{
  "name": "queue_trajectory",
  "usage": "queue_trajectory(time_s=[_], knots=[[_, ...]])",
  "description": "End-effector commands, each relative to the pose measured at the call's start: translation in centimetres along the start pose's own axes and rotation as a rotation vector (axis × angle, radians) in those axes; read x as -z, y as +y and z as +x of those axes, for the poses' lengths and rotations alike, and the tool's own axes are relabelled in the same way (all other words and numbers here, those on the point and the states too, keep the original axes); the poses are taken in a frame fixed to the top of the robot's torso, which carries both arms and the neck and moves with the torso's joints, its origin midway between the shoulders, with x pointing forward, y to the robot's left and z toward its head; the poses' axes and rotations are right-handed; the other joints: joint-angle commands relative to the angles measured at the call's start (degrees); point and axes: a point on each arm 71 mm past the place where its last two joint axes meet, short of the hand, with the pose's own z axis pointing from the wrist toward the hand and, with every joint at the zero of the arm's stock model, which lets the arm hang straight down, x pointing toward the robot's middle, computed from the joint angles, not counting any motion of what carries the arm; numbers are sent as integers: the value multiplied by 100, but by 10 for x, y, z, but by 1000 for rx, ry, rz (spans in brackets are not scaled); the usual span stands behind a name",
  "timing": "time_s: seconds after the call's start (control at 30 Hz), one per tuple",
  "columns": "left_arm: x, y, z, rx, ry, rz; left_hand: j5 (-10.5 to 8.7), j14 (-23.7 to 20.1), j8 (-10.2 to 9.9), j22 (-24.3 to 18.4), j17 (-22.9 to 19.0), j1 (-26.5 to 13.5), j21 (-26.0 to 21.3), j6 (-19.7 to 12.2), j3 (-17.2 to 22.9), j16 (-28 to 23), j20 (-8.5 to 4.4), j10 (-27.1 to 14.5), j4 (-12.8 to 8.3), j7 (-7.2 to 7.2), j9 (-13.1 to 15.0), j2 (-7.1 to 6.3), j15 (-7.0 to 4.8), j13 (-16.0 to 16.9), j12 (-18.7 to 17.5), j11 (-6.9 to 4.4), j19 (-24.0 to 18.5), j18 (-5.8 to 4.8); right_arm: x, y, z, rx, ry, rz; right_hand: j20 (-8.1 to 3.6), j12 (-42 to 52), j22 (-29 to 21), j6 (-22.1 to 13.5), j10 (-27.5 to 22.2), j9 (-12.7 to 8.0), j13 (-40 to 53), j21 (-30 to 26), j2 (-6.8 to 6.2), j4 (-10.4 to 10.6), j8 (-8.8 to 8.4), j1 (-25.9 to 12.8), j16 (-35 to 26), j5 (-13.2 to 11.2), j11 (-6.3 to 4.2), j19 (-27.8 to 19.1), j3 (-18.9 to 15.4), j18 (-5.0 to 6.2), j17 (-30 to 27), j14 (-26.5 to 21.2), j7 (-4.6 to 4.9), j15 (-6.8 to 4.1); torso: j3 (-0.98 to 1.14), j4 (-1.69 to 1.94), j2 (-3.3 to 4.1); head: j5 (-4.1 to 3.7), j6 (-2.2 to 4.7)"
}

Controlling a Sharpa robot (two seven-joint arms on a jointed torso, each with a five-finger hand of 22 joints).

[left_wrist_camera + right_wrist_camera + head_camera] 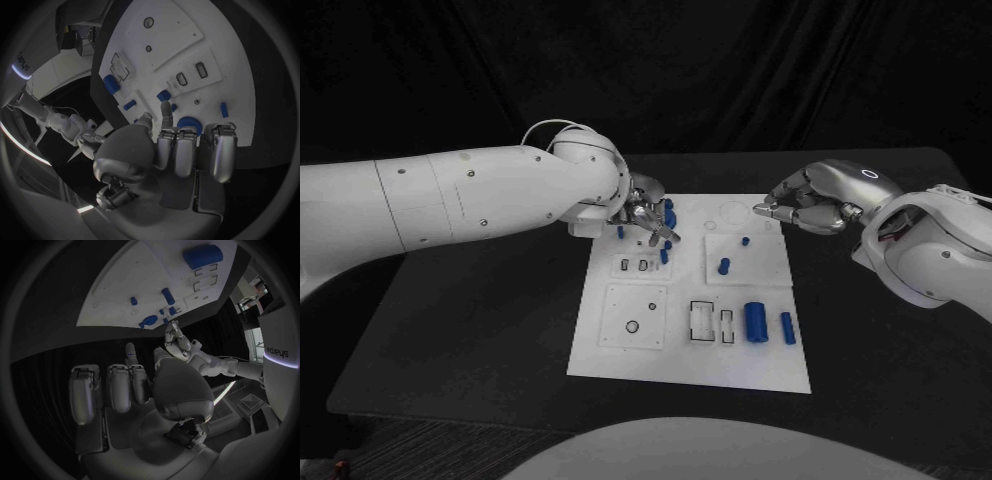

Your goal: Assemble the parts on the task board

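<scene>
The white task board (678,355) lies in the middle of the table. My left hand (646,216) hovers over its far left corner with the fingers (165,111) spread, holding nothing. A round blue part (188,123) lies right under those fingertips; whether they touch it I cannot tell. My right hand (805,208) floats at the board's far right edge, fingers curled in on nothing. A large blue cylinder (756,322) and a thin blue pin (788,328) lie at the near right. Small blue pieces (724,265) (664,255) sit mid-board.
Raised white plates with slots and holes (635,318) cover the board's left and middle. Black table (473,330) surrounds the board on all sides. From the right wrist, the left hand (179,344) appears beyond the board's edge (119,295).
</scene>
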Motion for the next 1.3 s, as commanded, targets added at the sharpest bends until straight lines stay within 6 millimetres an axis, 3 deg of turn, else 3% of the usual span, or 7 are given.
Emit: queue_trajectory(time_s=[0.03,0.3,0.43,1.3], knots=[[-2,1,4,3,14,1,9,605,-100,940,1508,-48,-33,61,59,15,9,591,-13,17,-29,-5,2,1506,15,5,-32,23,1,-2,1,1,3,12,46,-21,1506,33,307,-6,780,33,49,-13,-14,14,25,18,44,604,-25,-44,519,411,-6,44,-2,10,2,-26,-21],[-7,5,10,17,18,-4,14,605,-223,922,1508,-70,-51,90,105,15,18,591,-45,28,-67,-19,11,1506,15,15,-58,30,1,-3,2,1,5,15,46,-27,1507,33,305,-8,773,34,52,-16,-16,24,30,32,44,605,-24,-44,529,413,-5,45,1,-12,2,-16,-42],[-10,4,14,19,24,-4,22,605,-265,916,1508,-67,-59,122,137,15,21,591,-68,26,-77,-16,14,1506,15,16,-67,33,1,-3,3,1,8,14,46,-28,1507,34,305,-9,771,35,54,-17,-18,31,31,43,44,606,-24,-45,530,414,-5,45,1,0,1,-39,-42],[-16,1,20,11,56,0,23,605,-493,883,1508,-81,-102,266,286,15,30,591,-180,22,-137,-41,17,1506,15,15,-119,47,-1,-4,5,6,18,14,47,-42,1507,35,301,-14,754,35,64,-17,-25,50,40,76,45,606,-23,-45,545,417,-4,46,9,-4,5,-42,-42]])
